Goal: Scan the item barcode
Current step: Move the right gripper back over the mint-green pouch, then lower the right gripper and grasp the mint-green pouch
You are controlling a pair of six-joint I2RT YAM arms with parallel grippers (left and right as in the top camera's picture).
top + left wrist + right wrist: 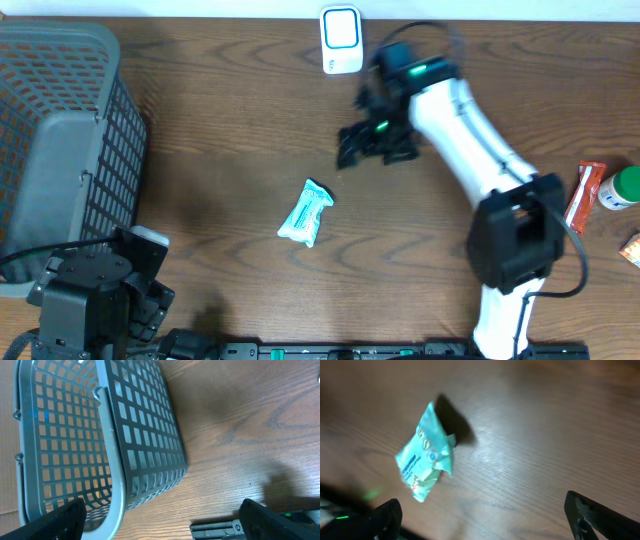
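A small teal and white snack packet [305, 212] lies flat on the wooden table near its middle; the right wrist view shows the packet [426, 458] on the wood, apart from the fingers. My right gripper [375, 143] hovers open up and to the right of it, nothing between its fingers [592, 515]. A white barcode scanner [341, 39] with a blue window stands at the table's far edge. My left gripper [160, 527] is open and empty at the near left, beside the basket.
A grey mesh basket [60, 130] fills the left side of the table; the left wrist view shows its wall [145, 440] close. At the right edge lie an orange packet [583, 195], a green-lidded item [620, 187] and another small item [631, 248].
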